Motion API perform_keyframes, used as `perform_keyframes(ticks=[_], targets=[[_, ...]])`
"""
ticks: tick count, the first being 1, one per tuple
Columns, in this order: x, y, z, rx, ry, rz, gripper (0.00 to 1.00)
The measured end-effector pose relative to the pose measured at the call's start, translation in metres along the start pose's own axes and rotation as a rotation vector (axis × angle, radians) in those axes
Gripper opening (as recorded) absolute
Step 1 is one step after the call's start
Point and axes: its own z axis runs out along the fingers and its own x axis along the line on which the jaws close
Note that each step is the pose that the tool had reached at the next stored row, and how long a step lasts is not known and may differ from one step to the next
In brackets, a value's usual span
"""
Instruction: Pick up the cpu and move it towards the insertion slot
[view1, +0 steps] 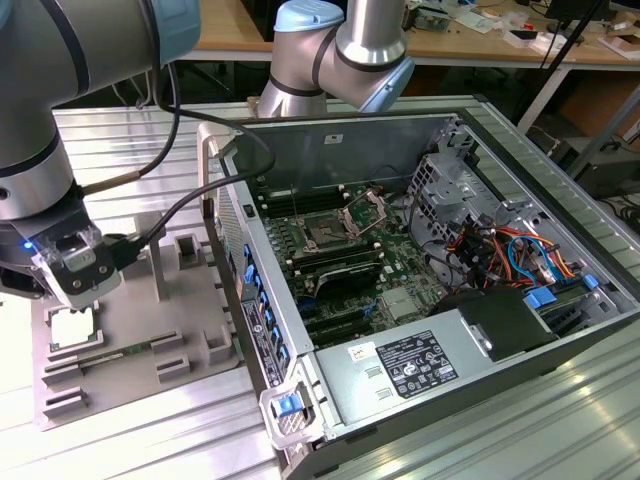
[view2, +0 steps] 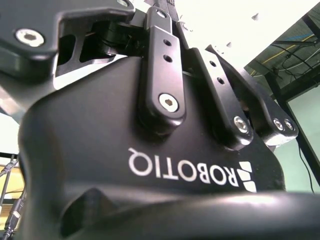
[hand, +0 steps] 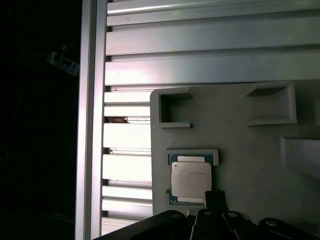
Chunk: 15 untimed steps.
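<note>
Over the grey tray (view1: 186, 300) at the exterior view's left, the gripper (view1: 82, 292) hangs just above the cpu (view1: 72, 326). The jaws are shut, and no grasp is visible. The first wrist view shows the cpu (hand: 191, 180) flat in its framed recess, near the tray edge beside the slatted worktop (hand: 200, 45). Well apart, the insertion slot (view1: 325, 233) lies inside the open-topped computer case (view1: 420, 125).

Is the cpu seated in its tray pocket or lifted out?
Seated: in the first wrist view the cpu lies flat inside the raised frame of the grey tray.
</note>
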Motion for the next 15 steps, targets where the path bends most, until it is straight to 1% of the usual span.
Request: perform_keyframes(ticks=[5, 15], targets=[[0.0033, -0.0004, 0.0015, -0.0002, -0.0003, 0.0, 0.11], [0.0047, -0.0007, 0.0037, -0.0001, -0.0002, 0.0, 0.11]])
